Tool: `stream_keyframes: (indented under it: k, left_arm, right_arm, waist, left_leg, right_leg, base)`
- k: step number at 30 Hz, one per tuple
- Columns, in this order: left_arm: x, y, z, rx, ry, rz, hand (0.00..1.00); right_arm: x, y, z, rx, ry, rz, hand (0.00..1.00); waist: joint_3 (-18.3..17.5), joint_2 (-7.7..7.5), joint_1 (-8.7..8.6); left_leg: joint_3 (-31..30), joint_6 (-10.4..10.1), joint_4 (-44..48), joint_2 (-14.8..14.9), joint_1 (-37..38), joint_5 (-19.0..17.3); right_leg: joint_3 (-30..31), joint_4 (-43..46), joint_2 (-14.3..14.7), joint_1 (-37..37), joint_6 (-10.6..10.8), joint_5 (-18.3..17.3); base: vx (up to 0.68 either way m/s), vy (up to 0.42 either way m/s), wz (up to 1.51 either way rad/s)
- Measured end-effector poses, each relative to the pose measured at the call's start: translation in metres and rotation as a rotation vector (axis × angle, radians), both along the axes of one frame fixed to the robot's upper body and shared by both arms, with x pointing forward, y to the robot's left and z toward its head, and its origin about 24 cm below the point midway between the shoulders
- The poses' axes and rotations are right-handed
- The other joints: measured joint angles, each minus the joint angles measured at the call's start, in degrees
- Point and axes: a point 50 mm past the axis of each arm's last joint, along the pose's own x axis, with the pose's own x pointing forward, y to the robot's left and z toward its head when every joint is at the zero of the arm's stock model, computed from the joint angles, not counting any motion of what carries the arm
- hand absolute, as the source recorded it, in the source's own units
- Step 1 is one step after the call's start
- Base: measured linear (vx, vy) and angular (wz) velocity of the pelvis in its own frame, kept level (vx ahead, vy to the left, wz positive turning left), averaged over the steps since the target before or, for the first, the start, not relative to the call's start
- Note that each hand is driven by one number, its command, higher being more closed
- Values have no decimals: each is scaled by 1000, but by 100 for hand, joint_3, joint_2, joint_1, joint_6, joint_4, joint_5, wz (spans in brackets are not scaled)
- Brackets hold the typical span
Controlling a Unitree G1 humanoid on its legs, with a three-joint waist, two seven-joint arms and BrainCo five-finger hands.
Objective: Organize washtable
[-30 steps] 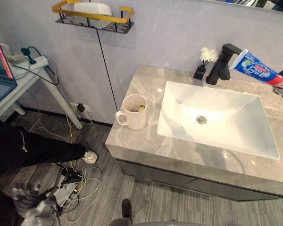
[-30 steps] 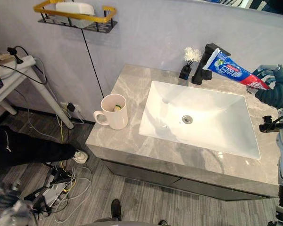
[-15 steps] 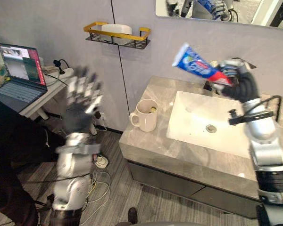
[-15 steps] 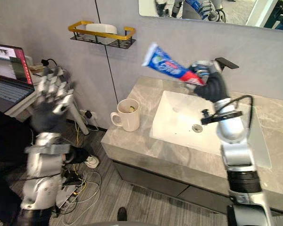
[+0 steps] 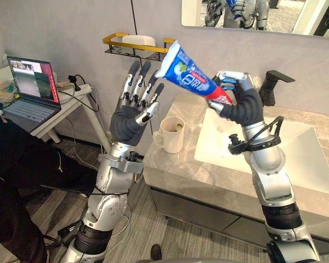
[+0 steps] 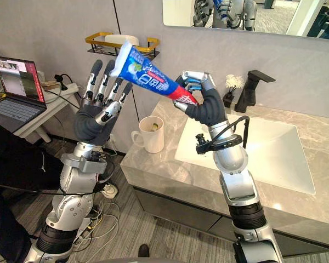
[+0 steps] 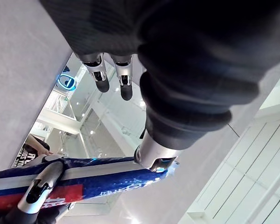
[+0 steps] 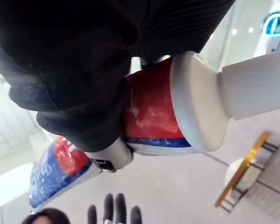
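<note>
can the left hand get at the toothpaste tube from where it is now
Probably yes. The left hand is raised and open, its fingertips beside the flat end of the toothpaste tube, with nothing between them; the right hand holds the tube by its cap end.

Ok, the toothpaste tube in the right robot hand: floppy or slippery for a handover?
Probably fairly stiff: the toothpaste tube juts out straight from the right robot hand, gripped at the cap end alone. Likely light, for the same reason. Its glossy skin may slip.

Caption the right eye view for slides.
Right robot hand holds toothpaste tube aloft by its cap end; left robot hand open beside it.
</note>
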Motion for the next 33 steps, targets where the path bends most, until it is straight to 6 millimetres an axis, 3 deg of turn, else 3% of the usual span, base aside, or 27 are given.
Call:
stream_keyframes:
  k: [16, 33]
  left_arm:
    - [-2, -29, 3, -17, 14, -110, 0]
    - [-3, -42, 9, -31, 5, -146, 0]
  right_arm:
    - [-2, 22, -6, 41, 40, 78, 100]
    - [-9, 34, -34, 70, 175, 149, 100]
  waist:
    - [3, -4, -45]
    - [25, -40, -57]
  left_leg:
    - [34, -3, 2, 17, -58, -3]
    - [55, 0, 5, 4, -127, -4]
  right_leg:
    - [11, -102, 60, -2, 41, 80]
    - [4, -98, 34, -94, 43, 83]
  base:
    - [1, -1, 0]
    - [-7, 1, 0]
